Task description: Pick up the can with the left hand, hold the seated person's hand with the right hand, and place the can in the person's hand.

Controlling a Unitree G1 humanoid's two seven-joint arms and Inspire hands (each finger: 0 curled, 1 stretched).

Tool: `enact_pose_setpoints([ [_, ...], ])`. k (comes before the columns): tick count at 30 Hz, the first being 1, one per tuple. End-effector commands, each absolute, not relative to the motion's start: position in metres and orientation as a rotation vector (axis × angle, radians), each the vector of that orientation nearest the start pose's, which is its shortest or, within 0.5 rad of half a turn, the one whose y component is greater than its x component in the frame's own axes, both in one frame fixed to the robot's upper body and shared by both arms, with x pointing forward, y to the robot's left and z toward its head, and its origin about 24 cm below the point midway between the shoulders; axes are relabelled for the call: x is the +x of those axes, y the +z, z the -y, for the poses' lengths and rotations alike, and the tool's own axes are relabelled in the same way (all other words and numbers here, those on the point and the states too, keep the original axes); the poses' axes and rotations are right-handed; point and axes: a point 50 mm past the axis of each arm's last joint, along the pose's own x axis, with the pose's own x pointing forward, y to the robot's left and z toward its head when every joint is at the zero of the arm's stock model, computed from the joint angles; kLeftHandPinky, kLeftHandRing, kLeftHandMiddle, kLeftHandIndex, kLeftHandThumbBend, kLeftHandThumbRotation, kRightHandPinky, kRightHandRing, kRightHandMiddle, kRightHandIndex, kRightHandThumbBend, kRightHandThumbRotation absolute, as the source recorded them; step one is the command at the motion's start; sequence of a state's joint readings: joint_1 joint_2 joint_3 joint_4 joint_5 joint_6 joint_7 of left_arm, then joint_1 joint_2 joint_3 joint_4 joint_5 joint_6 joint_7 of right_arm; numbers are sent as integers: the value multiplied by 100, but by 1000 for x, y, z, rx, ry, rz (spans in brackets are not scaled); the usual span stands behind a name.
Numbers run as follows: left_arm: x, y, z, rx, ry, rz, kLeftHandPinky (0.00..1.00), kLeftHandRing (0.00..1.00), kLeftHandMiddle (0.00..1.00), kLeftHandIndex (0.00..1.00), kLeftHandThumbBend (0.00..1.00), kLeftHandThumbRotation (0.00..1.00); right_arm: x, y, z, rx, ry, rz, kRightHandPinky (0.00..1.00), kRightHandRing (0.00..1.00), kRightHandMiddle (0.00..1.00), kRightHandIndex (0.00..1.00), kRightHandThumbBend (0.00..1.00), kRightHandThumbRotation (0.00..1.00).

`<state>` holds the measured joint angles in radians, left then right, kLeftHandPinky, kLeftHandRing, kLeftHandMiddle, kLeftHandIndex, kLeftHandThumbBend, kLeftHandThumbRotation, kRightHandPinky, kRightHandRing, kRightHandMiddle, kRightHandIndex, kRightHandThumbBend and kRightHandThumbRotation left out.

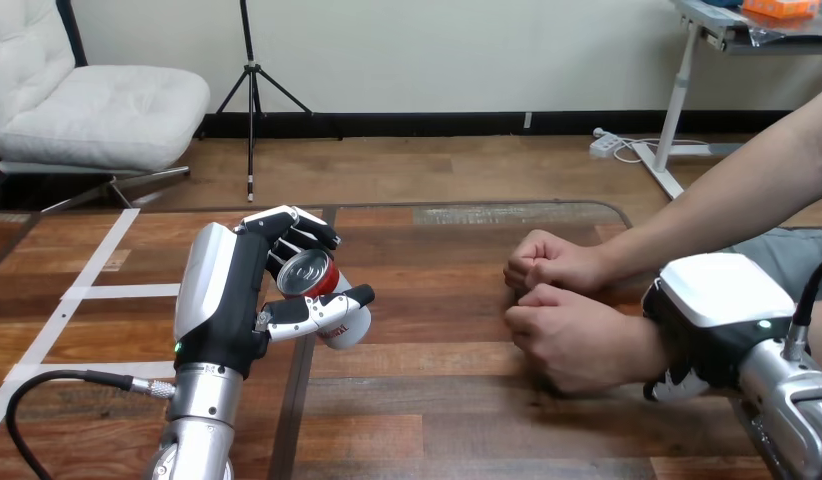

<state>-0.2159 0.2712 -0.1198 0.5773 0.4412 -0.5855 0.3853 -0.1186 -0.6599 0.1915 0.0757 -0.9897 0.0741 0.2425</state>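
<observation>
**Desk:** What is the left hand (232, 300) doing?

**Operator:** I see it clenched round the can (307, 274), fingers behind and thumb across the front, holding it clear of the table (437, 400).

**Desk:** Which way does the can point?

**Operator:** It's tilted. Its long axis runs from the silver lid, facing up and towards me, down to the white base at the lower right. The label is white with a red band at the top, and I can't read the print.

**Desk:** And the right hand (712, 315)?

**Operator:** I see it wrapped over the wrist of the person's nearer hand (567, 335), a fist on the table just beside the farther hand (547, 265).
</observation>
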Motion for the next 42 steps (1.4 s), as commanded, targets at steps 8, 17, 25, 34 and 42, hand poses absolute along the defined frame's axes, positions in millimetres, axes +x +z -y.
enact_pose_setpoints([
  [8, 290, 55, -172, 617, 39, 454, 31, 39, 46, 49, 68, 0, 277, 101, 235, -1637, 191, -87, 8, 19, 32, 44, 65, 0],
  [17, 291, 57, -171, 613, 29, 462, 32, 39, 47, 49, 67, 0, 274, 115, 228, -1637, 176, -33, 7, 17, 29, 45, 73, 0],
  [25, 292, 58, -169, 610, 22, 463, 32, 40, 47, 49, 67, 0, 270, 126, 220, -1637, 172, 8, 9, 20, 32, 46, 73, 0],
  [34, 294, 59, -167, 596, 13, 471, 33, 40, 47, 49, 67, 0, 267, 139, 207, -1662, 188, 60, 16, 28, 39, 50, 75, 0],
  [42, 294, 59, -166, 600, 9, 473, 33, 40, 47, 50, 67, 0, 264, 145, 197, -1677, 202, 101, 20, 31, 41, 49, 75, 0],
])
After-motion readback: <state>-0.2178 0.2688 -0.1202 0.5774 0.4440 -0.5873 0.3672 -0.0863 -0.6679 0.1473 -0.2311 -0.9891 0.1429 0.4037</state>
